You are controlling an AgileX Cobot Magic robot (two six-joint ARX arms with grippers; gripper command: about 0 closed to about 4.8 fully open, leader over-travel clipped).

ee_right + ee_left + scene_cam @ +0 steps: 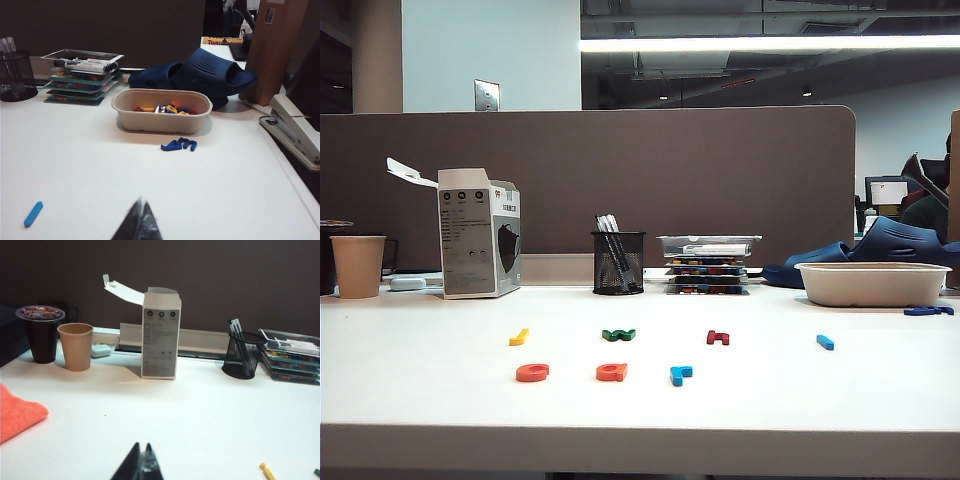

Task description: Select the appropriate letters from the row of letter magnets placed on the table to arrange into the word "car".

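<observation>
Three small flat letters lie in a row near the front edge of the table (420, 330): an orange-red "c" (532, 372), then an orange-red "a" (611, 372), then a bright blue "r" (680, 375). They sit close together but do not touch. Behind them is a wider row of four letter magnets: a yellow piece (519, 337), a green letter (618, 334), a dark red letter (718, 338) and a plain blue bar (825, 342). They lie well apart from each other.

The table is white and smooth. At its back stand a tan paper cup (358, 266), a white box (478, 232) with its top flap open, a black mesh pen holder (618, 262) and a stack of flat clear cases (708, 262). A pale bowl (871, 283) sits on the right, holding many colored letters. Dark blue letters (928, 311) lie just beside it, and dark blue slippers (880, 245) rest behind it. A brown wall panel stands behind the table.

The left gripper (141, 464) is held level, well above bare table near an orange cloth (17, 412). Its jaws are pressed together and hold nothing. The right gripper (140, 222) sits above the table near the blue bar. Its jaws are also squeezed tight, with nothing in them.
</observation>
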